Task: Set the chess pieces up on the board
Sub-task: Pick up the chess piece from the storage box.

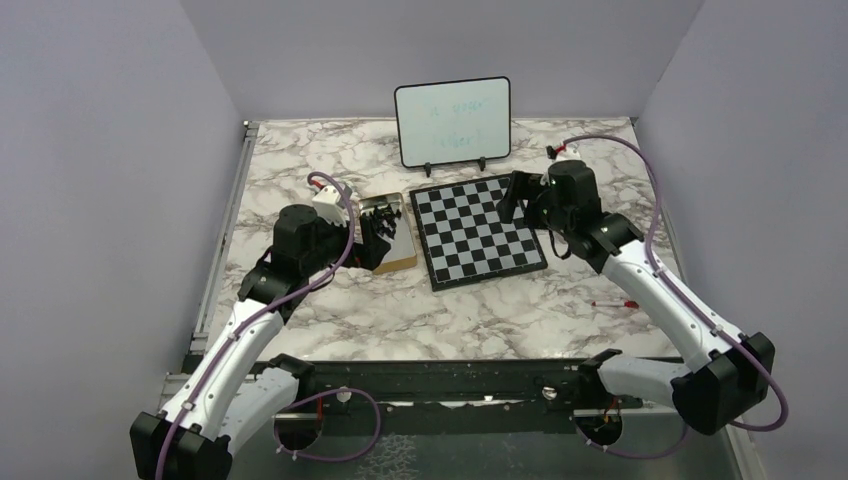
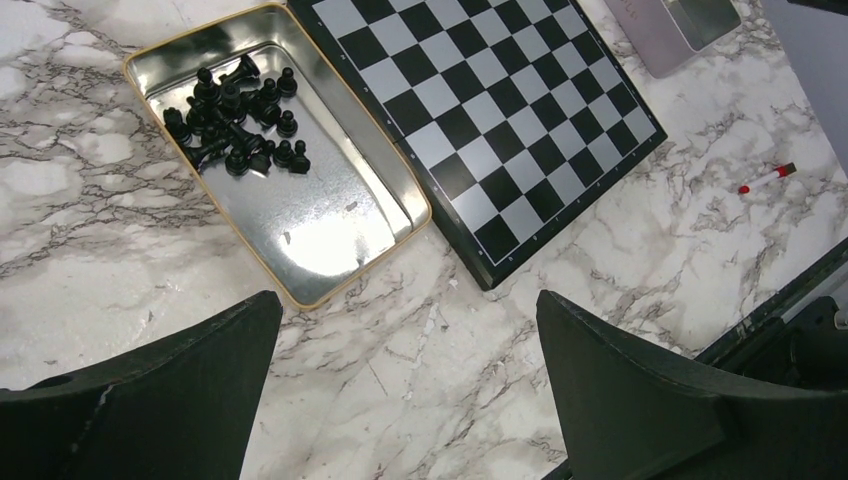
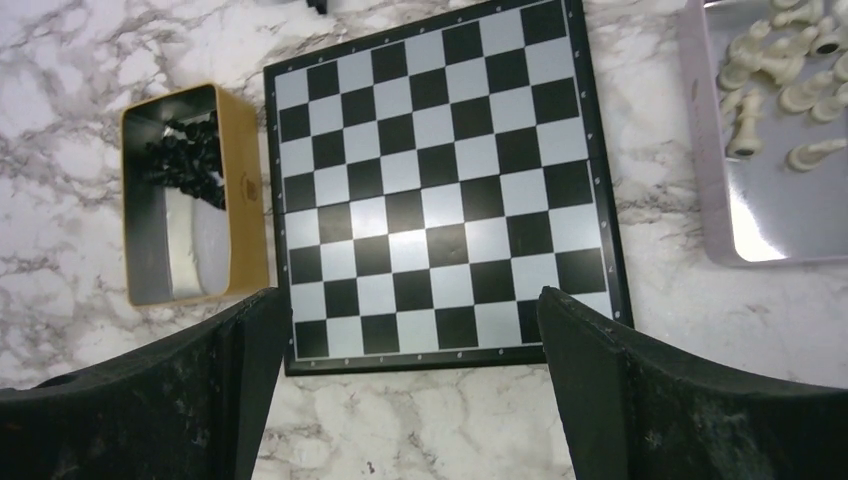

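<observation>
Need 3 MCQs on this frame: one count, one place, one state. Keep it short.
1. How many pieces stand on the board?
A) sixteen
B) none
C) two

2. Where do the black pieces lie?
A) in the gold-rimmed tin beside the board
B) on the whiteboard's ledge
C) between the right arm's fingers

3. The left gripper is:
A) shut on a pawn
B) shut on nothing
C) open and empty

Answers:
1. B, every square is bare in both wrist views.
2. A, they are heaped at one end of the tin.
3. C, its fingers stand wide apart with nothing between them.
</observation>
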Action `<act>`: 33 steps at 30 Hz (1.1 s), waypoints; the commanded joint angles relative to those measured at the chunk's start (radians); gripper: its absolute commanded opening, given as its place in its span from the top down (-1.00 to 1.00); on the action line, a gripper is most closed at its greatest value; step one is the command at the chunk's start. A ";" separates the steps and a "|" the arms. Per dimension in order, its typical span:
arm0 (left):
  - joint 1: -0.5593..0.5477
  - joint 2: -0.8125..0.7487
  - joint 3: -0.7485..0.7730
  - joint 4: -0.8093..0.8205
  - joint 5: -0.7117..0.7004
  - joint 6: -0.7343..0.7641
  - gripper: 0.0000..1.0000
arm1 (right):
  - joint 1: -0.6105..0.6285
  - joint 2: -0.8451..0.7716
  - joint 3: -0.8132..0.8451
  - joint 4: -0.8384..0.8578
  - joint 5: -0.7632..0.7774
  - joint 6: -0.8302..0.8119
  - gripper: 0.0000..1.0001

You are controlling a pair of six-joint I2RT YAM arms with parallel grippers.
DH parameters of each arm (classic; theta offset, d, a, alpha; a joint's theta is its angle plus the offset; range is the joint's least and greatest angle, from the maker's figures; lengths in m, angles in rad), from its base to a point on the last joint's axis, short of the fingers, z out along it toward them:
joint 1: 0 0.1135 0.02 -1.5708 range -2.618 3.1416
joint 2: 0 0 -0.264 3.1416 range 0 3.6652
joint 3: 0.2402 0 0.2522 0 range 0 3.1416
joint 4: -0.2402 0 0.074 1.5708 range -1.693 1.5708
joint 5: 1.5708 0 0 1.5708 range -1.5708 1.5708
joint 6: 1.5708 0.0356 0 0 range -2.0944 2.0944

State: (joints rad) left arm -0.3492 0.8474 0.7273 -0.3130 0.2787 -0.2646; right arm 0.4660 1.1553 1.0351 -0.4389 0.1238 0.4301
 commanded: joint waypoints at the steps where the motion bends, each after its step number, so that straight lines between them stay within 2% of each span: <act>1: -0.005 -0.030 0.003 -0.014 -0.028 0.008 -0.98 | 0.007 0.093 0.059 0.022 0.139 -0.064 -0.95; 4: -0.006 -0.042 -0.007 -0.015 -0.035 0.014 -0.98 | 0.006 0.177 0.105 0.008 0.238 -0.103 -0.82; 7: -0.006 -0.051 -0.020 -0.010 -0.045 0.018 -0.98 | -0.010 0.249 0.132 0.030 0.330 -0.144 -0.50; 11: -0.007 -0.045 -0.017 -0.008 -0.049 0.024 -0.98 | -0.090 0.288 0.145 0.090 0.283 -0.163 -0.10; 14: -0.007 -0.047 -0.017 -0.006 -0.048 0.024 -0.98 | -0.164 0.339 0.178 0.100 0.251 -0.170 0.12; 19: -0.010 -0.057 -0.020 -0.006 -0.049 0.026 -0.98 | -0.269 0.421 0.220 0.111 0.230 -0.178 0.22; 26: -0.011 -0.054 -0.020 -0.005 -0.055 0.028 -0.98 | -0.392 0.536 0.265 0.154 0.148 -0.188 0.23; 33: -0.013 -0.044 -0.020 -0.004 -0.059 0.030 -0.98 | -0.454 0.670 0.343 0.150 0.101 -0.213 0.18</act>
State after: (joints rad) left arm -0.3557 0.8097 0.7212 -0.3313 0.2413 -0.2451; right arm 0.0349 1.7695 1.3231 -0.3180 0.2668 0.2420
